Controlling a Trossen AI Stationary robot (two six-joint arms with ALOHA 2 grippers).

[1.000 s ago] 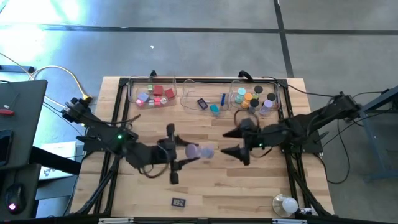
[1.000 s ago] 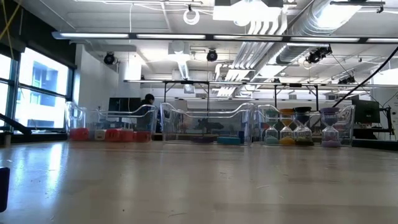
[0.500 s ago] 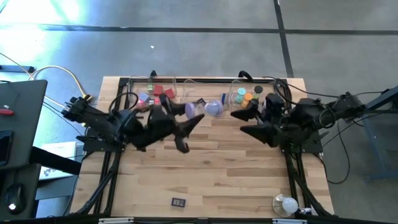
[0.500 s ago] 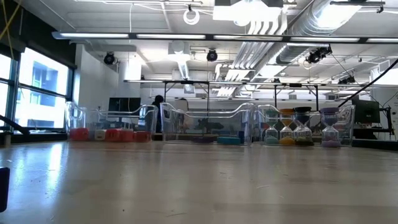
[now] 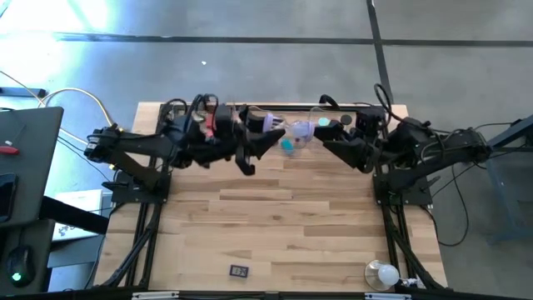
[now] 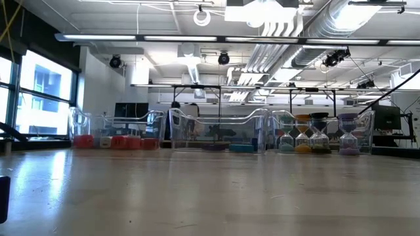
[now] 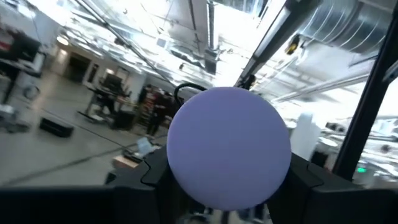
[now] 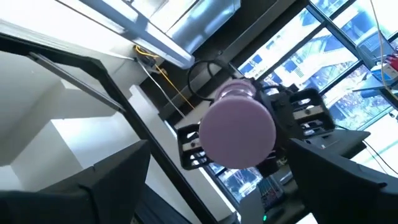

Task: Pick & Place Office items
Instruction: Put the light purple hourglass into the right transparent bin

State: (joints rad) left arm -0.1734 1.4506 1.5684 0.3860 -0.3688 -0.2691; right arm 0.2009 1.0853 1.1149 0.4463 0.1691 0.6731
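Two arms meet above the far edge of the bench [image 5: 275, 225], where an hourglass with lilac end caps [image 5: 287, 130] hangs in the air between them over the row of clear trays [image 6: 216, 134]. The left hand [image 5: 268, 133] pinches the hourglass by its near end, dark fingers [image 7: 155, 171] clamped on either side of the rounded piece. The right hand [image 5: 326, 143] faces it from just beside, fingers [image 8: 106, 180] spread wide and holding nothing, the hourglass lined up squarely between them. The step looks like a handover in mid-air, probably so the right arm can carry the hourglass to the right-hand tray [image 6: 321, 134], where hourglasses with orange, teal and black ends [image 6: 303, 145] already stand. To do it well, the right hand should slide forward until the hourglass's free end sits fully between its fingers, close firmly, and only then should the left let go. Releasing early would drop the hourglass among the trays below.
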